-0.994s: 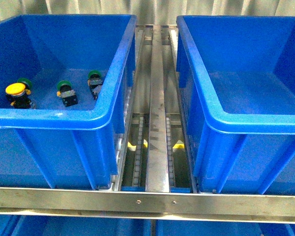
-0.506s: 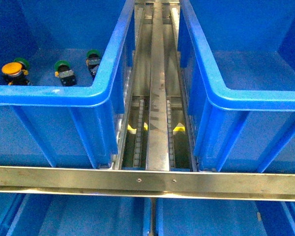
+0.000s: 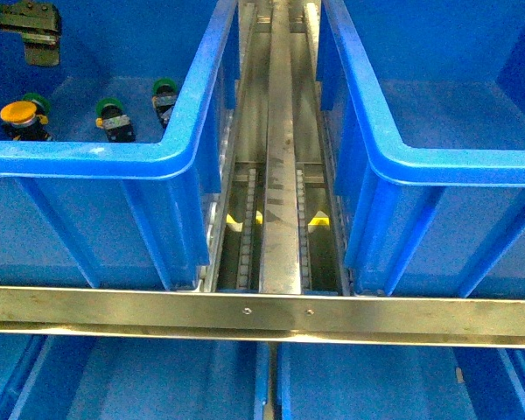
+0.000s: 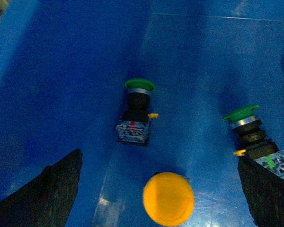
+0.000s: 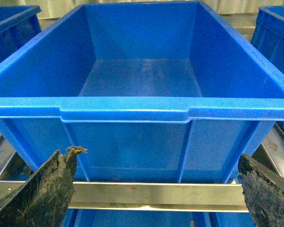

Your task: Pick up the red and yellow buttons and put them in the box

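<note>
Jaws of left gripper [image 4: 158, 158] — spread wide — hover over yellow button [image 4: 168, 198].

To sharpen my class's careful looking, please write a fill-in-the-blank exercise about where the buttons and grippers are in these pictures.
1. The left gripper points at a button with a ____ cap.
2. The switches lying beside it have ____ caps.
3. They all lie in the bin on the robot's ____ side.
4. The right gripper faces another bin, its jaws ____.
Missing words: yellow, green, left, open.
</note>
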You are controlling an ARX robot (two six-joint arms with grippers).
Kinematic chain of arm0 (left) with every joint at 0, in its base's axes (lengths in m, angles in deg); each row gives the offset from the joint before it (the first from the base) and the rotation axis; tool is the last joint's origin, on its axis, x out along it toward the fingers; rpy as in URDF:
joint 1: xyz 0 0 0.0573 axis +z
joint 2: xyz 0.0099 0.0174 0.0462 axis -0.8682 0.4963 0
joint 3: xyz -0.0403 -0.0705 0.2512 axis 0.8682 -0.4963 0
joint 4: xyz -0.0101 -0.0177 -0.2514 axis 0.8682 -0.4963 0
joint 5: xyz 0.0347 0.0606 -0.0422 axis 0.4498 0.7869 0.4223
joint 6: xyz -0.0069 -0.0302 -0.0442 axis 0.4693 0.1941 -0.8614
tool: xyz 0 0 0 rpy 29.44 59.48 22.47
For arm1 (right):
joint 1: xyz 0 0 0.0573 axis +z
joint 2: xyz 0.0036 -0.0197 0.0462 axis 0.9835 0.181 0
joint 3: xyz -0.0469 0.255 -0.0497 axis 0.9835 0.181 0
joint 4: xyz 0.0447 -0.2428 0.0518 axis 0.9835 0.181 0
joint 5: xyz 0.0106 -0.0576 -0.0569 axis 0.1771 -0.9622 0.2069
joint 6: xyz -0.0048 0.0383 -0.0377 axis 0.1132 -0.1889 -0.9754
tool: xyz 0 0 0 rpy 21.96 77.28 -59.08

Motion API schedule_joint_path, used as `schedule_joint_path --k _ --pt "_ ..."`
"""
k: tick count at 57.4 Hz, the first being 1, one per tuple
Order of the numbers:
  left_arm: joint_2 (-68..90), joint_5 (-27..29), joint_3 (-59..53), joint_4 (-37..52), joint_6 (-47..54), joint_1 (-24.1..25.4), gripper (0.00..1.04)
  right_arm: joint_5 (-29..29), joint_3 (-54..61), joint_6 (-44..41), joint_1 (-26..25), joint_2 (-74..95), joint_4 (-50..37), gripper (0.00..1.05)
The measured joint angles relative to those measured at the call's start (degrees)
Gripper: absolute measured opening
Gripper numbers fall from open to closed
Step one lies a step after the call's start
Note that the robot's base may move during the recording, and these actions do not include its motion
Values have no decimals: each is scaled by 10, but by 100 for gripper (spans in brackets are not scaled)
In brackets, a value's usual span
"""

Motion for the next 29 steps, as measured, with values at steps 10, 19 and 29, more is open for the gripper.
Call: schedule_joint_path --k 10,19,29 --pt "4 23 5 -22 -4 -12 97 0 0 0 0 0 0 99" --pt "5 46 5 -29 -8 -12 97 0 0 0 0 0 0 99" --pt "6 51 5 -35 -15 -12 97 0 0 0 0 0 0 99"
